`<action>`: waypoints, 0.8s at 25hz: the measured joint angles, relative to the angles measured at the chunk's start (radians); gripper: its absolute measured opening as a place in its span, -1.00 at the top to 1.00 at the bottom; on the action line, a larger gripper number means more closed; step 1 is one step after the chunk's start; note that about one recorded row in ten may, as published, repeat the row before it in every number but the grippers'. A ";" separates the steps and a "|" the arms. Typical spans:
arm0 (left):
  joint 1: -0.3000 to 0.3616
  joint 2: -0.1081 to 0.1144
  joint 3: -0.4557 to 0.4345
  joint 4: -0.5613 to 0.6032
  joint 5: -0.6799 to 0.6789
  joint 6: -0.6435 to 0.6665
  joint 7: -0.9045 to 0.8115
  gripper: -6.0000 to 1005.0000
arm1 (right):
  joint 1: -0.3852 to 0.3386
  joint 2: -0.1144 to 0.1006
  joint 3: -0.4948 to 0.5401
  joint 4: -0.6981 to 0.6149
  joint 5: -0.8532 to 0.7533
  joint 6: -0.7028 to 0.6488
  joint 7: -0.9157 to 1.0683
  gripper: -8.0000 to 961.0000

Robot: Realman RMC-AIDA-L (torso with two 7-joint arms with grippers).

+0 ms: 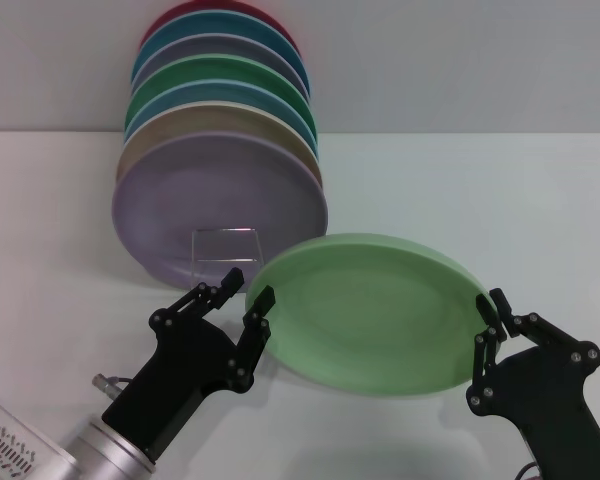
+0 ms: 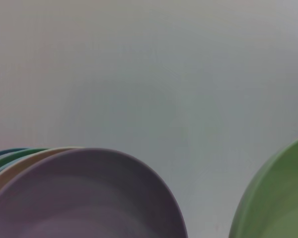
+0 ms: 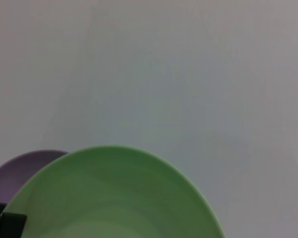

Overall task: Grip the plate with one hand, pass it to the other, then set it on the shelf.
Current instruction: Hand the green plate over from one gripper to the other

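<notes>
Head view: the light green plate point(image 1: 365, 312) is seen held tilted above the white table point(image 1: 60, 250), near the middle and a little to the right, in front of the rack of plates. Its right edge is pinched between the closed fingers of the right gripper point(image 1: 488, 335), whose black body is seen at the near right corner. The left gripper point(image 1: 246, 290) is placed at the plate's left edge, with its jaws spread wide; one finger point(image 1: 262, 305) is seen just beside or touching the rim, while the other finger point(image 1: 215, 293) is kept apart from the plate, to the left. Whether the rim is truly touched cannot be told.

Farther back on the left, a row of upright plates is stood on the wire shelf point(image 1: 225, 246), of which only the squared front loop is seen. The lilac plate point(image 1: 220, 208) is placed at the front of the row, followed by a beige plate point(image 1: 180, 125), blue ones, a darker green plate point(image 1: 220, 72) and a red plate point(image 1: 220, 10) at the far end.

In the left wrist view, the lilac plate point(image 2: 84, 198) and the light green plate's edge point(image 2: 273, 198) are shown apart.
</notes>
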 joint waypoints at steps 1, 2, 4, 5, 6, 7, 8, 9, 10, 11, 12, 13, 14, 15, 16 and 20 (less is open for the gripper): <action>0.000 0.000 0.000 0.000 0.000 0.000 0.000 0.09 | 0.001 0.000 0.000 0.000 0.000 0.001 0.000 0.94; 0.000 0.000 0.000 0.000 0.000 0.000 0.000 0.16 | 0.001 0.000 0.000 0.000 0.000 0.001 0.000 0.94; -0.002 0.000 0.000 0.000 0.000 0.000 0.001 0.31 | 0.002 0.000 0.000 0.000 0.000 0.002 0.000 0.94; -0.003 0.000 0.001 0.000 0.000 0.000 0.001 0.31 | 0.002 0.000 0.000 0.000 0.000 0.002 0.000 0.94; -0.004 0.000 0.003 0.000 0.000 -0.001 0.002 0.31 | 0.003 0.000 -0.001 0.000 0.000 0.004 0.000 0.94; -0.004 0.000 0.003 0.000 0.000 -0.001 0.002 0.31 | 0.003 0.000 -0.001 0.000 0.000 0.004 0.000 0.94; -0.005 0.000 0.003 0.000 0.000 -0.003 0.002 0.31 | 0.003 0.000 -0.002 0.000 0.000 0.005 0.000 0.94; -0.006 0.000 0.004 0.000 0.000 -0.007 0.002 0.31 | 0.003 0.000 -0.002 0.000 0.000 0.007 0.000 0.94; -0.007 0.000 0.005 0.000 0.000 -0.009 0.002 0.31 | 0.004 0.000 -0.003 0.000 0.000 0.009 0.000 0.94; -0.010 0.000 0.007 0.000 0.000 -0.014 0.001 0.30 | 0.004 0.000 -0.003 0.000 0.000 0.011 0.000 0.94; -0.010 0.000 0.007 0.000 0.000 -0.014 0.001 0.30 | 0.004 0.000 -0.003 0.000 0.000 0.011 0.000 0.94; -0.011 0.000 0.007 0.000 0.000 -0.015 0.001 0.30 | 0.005 -0.001 -0.003 0.000 0.000 0.011 0.000 0.94; -0.011 0.000 0.007 0.000 0.000 -0.015 0.001 0.30 | 0.005 -0.001 -0.003 0.000 0.000 0.011 0.000 0.94; -0.011 0.000 0.008 0.000 0.000 -0.015 0.001 0.31 | 0.005 -0.001 -0.003 0.000 0.000 0.011 0.000 0.94; -0.011 0.000 0.008 0.000 0.000 -0.015 0.001 0.32 | 0.005 -0.002 -0.003 0.001 0.000 0.011 0.000 0.94; -0.011 0.000 0.008 0.000 0.000 -0.015 0.002 0.35 | 0.004 -0.002 -0.003 0.001 0.000 0.011 0.000 0.94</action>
